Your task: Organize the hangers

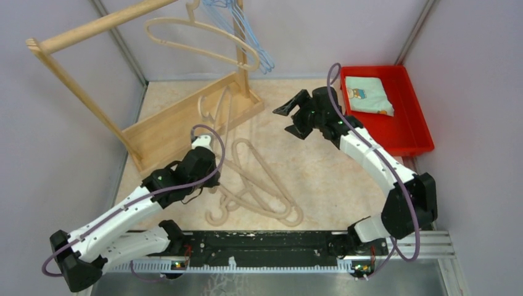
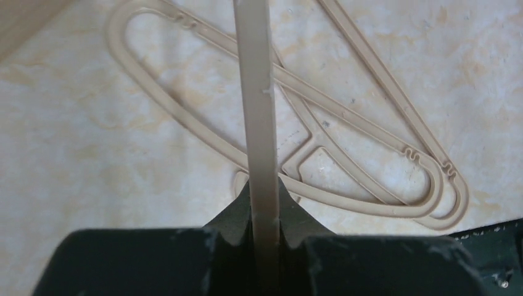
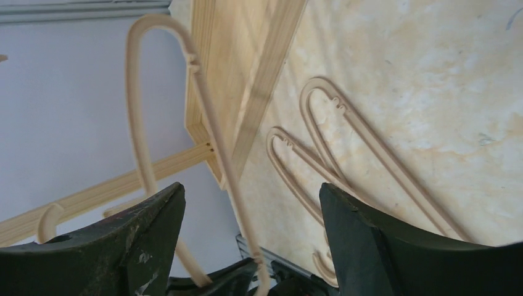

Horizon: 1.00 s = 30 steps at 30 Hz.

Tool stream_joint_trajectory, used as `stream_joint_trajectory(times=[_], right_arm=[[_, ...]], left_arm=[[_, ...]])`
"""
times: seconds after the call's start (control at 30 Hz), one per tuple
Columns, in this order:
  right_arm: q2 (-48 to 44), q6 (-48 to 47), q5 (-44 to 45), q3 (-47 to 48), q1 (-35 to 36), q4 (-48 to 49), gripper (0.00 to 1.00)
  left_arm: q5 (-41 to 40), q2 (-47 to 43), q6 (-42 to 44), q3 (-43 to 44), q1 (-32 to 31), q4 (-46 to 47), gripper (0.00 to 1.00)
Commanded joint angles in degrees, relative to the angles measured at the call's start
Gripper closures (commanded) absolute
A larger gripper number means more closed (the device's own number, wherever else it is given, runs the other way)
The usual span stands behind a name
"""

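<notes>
Left gripper [image 2: 265, 203] [image 1: 208, 150]: jaws narrow, clamped on the thin bar of 1 beige hanger. This held hanger [image 2: 256, 92] [image 1: 216, 117] stands up out of the fingers, with its hook end toward the rack.

Just below and ahead of that gripper lie 2 more beige hangers flat on the table [image 1: 345, 166]. These table hangers [image 1: 274, 179] overlap each other, their hooks toward the arm bases.

Right gripper [image 1: 288, 120] [image 3: 251, 188]: jaws spread wide, in the air, gripping nothing. The held hanger [image 3: 211, 123] is out in front of it, apart from both fingers. The 2 table hangers are below and beyond.

Rack [image 1: 179, 123] stands past the left gripper, its base touching the table. On its rail hangs 1 beige rail hanger [image 1: 216, 32], and beside that a bunch of blue hangers [image 1: 247, 31], thin wire ones; I cannot tell how many.

Beige total: 4.

Behind the right gripper sits 1 red tray [image 1: 413, 123] holding 1 folded cloth [image 1: 368, 95].
</notes>
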Motion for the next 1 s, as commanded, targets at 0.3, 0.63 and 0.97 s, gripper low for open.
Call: stream_joint_trajectory(times=[0.3,0.63,0.97], right_arm=[[-5.5,-15.8,3.0,1.9,-1.5,-16.7,0.21],[-7.7,-25.4,5.3,5.2,-2.3,-26.0,0.20],[-9.0,-32.4,5.9,0.3,-2.5,-29.2,0.20]], left_arm=[[-22.3,6.1,-11.6,22.4,1.9,-26.4,1.00],[-16.7,13.6,11.0,35.1,20.2,-9.4,1.00],[-19.2,28.0,19.9,57.0,21.2,-5.2,1.00]])
